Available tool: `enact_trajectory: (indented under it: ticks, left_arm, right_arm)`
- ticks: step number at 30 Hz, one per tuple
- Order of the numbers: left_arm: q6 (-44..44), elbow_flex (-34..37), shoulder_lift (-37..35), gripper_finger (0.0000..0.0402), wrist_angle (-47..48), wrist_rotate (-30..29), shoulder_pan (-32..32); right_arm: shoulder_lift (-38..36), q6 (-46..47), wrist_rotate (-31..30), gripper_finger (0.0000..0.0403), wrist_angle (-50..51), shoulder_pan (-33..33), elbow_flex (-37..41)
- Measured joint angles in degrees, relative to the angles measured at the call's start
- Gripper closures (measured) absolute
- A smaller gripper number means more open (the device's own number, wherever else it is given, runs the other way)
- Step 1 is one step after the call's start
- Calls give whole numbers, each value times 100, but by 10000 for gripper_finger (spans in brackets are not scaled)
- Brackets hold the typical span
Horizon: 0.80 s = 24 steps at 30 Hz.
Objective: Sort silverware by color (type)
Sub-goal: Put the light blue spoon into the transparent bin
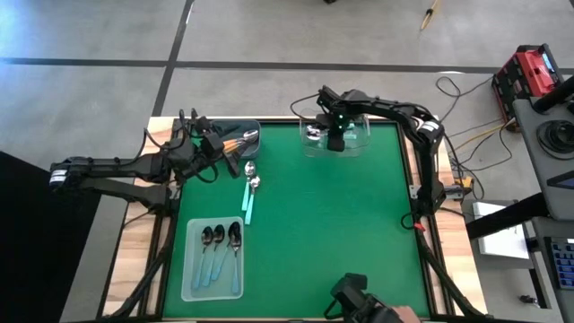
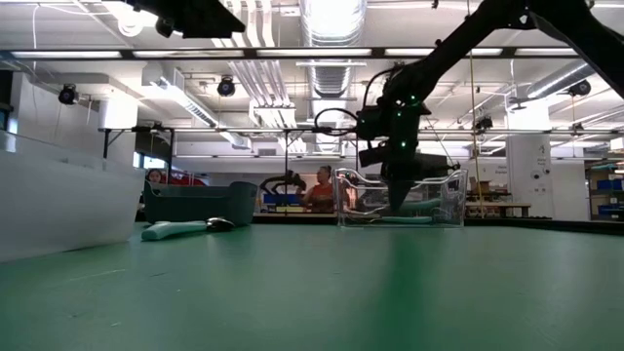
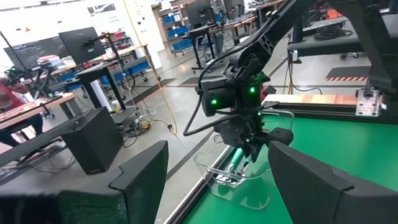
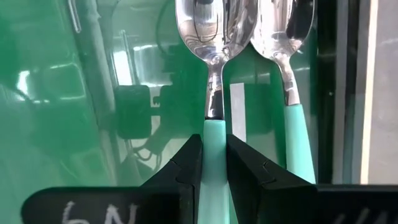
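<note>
Right hand (image 4: 214, 168) clamped on a teal-handled spoon (image 4: 216, 74) inside the far clear bin (image 1: 309, 144), beside another; left hand (image 1: 218, 154) spread wide by the dark bin (image 1: 251, 127), orange handles inside.

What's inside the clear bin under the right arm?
In the clear bin, two teal-handled spoons lie side by side, and the right gripper is shut on one's handle. From above, the gripper covers only the middle of the bin, and a spoon head can be seen beside it.
</note>
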<state>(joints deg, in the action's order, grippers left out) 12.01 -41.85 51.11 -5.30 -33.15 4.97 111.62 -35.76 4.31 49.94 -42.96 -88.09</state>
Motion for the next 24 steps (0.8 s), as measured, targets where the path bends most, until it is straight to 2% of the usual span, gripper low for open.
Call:
enact_trajectory:
  ticks: [24]
  left_arm:
    - [-46, 0, -6, 143, 31, -91, 0]
  right_arm:
    - [100, -18, -100, 354, -208, 4, 0]
